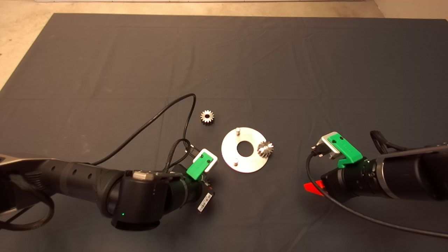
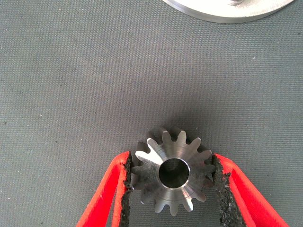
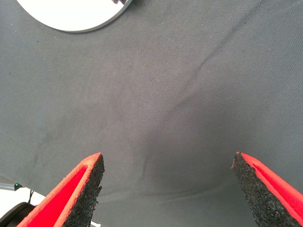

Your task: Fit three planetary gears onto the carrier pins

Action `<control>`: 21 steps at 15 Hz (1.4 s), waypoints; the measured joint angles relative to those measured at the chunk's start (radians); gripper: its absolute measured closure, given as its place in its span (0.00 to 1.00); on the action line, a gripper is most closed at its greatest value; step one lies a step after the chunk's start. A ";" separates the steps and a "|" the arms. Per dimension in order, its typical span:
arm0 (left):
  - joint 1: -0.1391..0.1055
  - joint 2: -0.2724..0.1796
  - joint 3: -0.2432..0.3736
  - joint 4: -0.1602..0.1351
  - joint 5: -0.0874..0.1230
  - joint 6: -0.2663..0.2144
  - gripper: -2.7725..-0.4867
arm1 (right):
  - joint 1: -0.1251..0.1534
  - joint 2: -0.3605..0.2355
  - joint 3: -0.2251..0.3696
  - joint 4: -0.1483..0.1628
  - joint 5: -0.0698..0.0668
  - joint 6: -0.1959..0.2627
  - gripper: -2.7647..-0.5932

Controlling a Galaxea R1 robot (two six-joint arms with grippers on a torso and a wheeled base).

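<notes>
1. The disc (image 1: pixel 229 155) lies flat on the mat (image 1: pixel 280 70), between the two arms.
2. One gear (image 1: pixel 265 149) sits on the disc's right edge, tilted, at the spot of the third pin.
3. Two pins stand bare: one (image 1: pixel 237 130) at the far side, one (image 1: pixel 236 162) at the near side.
4. A second gear (image 1: pixel 207 117) lies flat on the mat, just beyond the disc to its left.
5. The left gripper (image 2: pixel 173 177) is low over the mat beside the disc's near left edge, its pads (image 2: pixel 127 182) closed against both sides of a third gear (image 2: pixel 171 176).
6. The right gripper (image 3: pixel 165 187) hangs over bare mat to the disc's right, fingers (image 3: pixel 83 187) spread wide, holding nothing.
</notes>
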 joint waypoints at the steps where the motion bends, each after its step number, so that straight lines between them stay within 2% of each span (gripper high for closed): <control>1: 0.000 0.000 0.000 0.000 0.000 0.000 0.78 | 0.000 0.000 0.000 0.000 0.000 0.000 0.34; 7: 0.003 -0.006 0.004 0.004 -0.004 0.002 0.82 | 0.000 0.000 0.000 0.000 0.000 0.000 0.34; 11: 0.008 -0.015 0.036 -0.003 -0.003 0.003 0.85 | 0.001 0.000 0.000 0.000 0.000 0.000 0.34; 13: 0.002 -0.025 0.055 -0.012 -0.003 0.004 0.85 | 0.001 0.000 0.000 0.001 0.000 0.000 0.34; 15: -0.021 -0.037 0.078 -0.036 -0.002 0.004 0.85 | 0.002 0.000 0.000 0.001 0.000 0.000 0.34; 18: -0.082 -0.036 0.100 -0.096 -0.002 0.004 0.86 | 0.002 0.000 0.000 0.001 0.000 0.000 0.34; 19: -0.100 -0.029 0.101 -0.111 -0.001 0.004 0.86 | 0.002 0.001 0.000 0.001 0.000 0.000 0.34; 21: -0.119 0.001 0.101 -0.130 0.001 0.004 0.86 | 0.002 0.002 0.000 0.002 0.000 0.000 0.34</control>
